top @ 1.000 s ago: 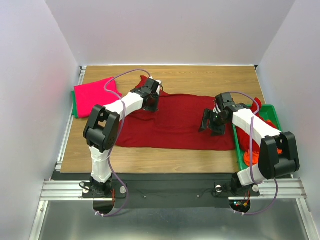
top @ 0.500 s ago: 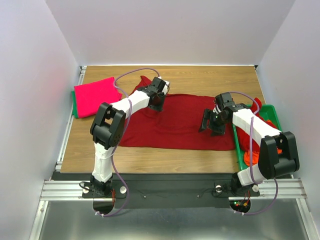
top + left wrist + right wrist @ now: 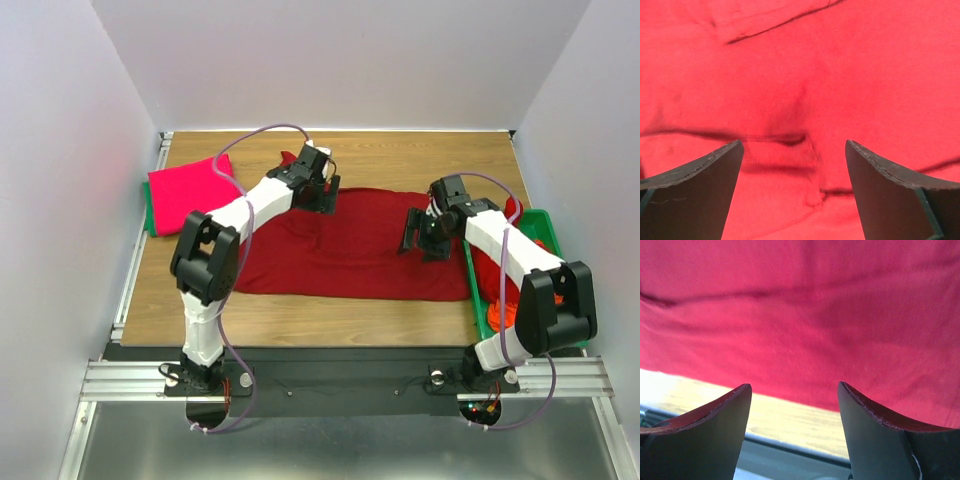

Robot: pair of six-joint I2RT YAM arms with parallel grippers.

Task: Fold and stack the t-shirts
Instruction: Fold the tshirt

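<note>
Jaws of the left gripper (image 3: 792, 145) stand wide apart and empty over creased cloth at the far edge of the dark red t-shirt (image 3: 350, 250), which lies spread on the desk (image 3: 400, 155). The right gripper (image 3: 792, 387) has its jaws less widely apart and empty above the shirt's right side. Neither touches the cloth. The right arm hides part of the green tray (image 3: 548, 228).

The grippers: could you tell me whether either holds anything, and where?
Nothing held: left gripper and right gripper are open above the dark red cotton t-shirt.

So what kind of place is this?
Probably a lab test cell: left arm and right arm bolted to a metal rail, a wooden table boxed in by plain white walls.
</note>
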